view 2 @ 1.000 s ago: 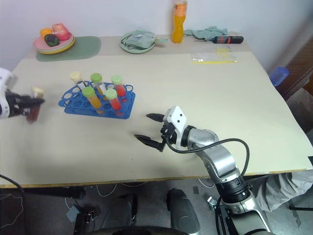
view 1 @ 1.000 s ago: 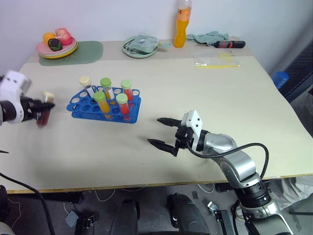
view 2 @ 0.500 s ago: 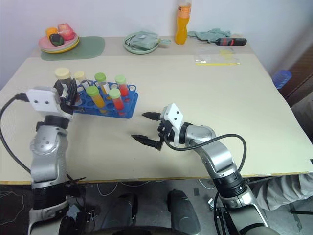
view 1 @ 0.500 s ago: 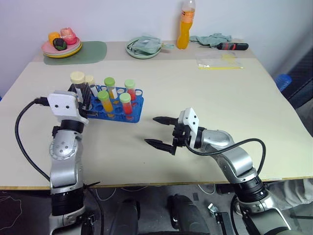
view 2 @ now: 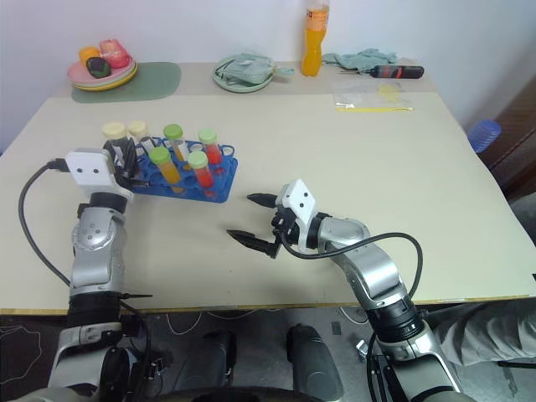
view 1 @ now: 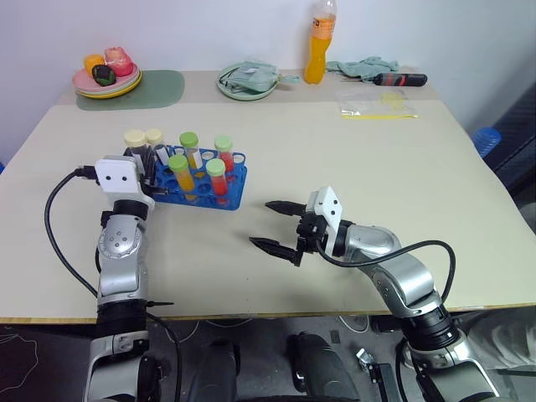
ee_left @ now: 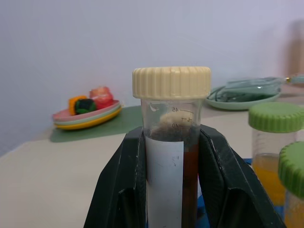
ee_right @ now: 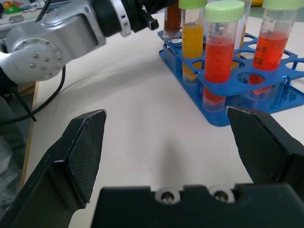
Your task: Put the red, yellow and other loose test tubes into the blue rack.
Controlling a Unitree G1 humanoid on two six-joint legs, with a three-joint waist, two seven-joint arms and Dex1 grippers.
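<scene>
Closest to the robot, the right gripper (view 1: 276, 227) hangs with its jaws spread wide and nothing in them, well to the right of the blue rack (view 1: 199, 179) and a bit nearer the front edge of the table (view 1: 352, 159). The left gripper (view 1: 144, 163) is at the rack's left end, jaws pinched on the dark brown tube (ee_left: 170, 152) just below its cream cap. The tube stands upright over or right at the rack's left holes; can't tell if its tip is in a hole yet. My guess on handling: these are light, stiff plastic tubes, smooth and a bit slippery, with liquid inside, so keep them upright and grip the body under the cap like it's doing now, since the cap lip gives a stop against sliding. Squeezing hard shouldn't be needed. In the rack there are four green-capped tubes: two with yellow-orange liquid (view 1: 178, 174) and two with red liquid (view 1: 216, 178), all upright in their holes, plus another cream-capped tube (view 1: 156, 141) at the far left corner. Plenty of holes are free. Farther back from the rack, there's a stack of plates with toy food (view 1: 107, 77) on a green mat (view 1: 142, 87), a bowl (view 1: 248, 82) with some cloth in it, and an orange drink bottle (view 1: 318, 42).
</scene>
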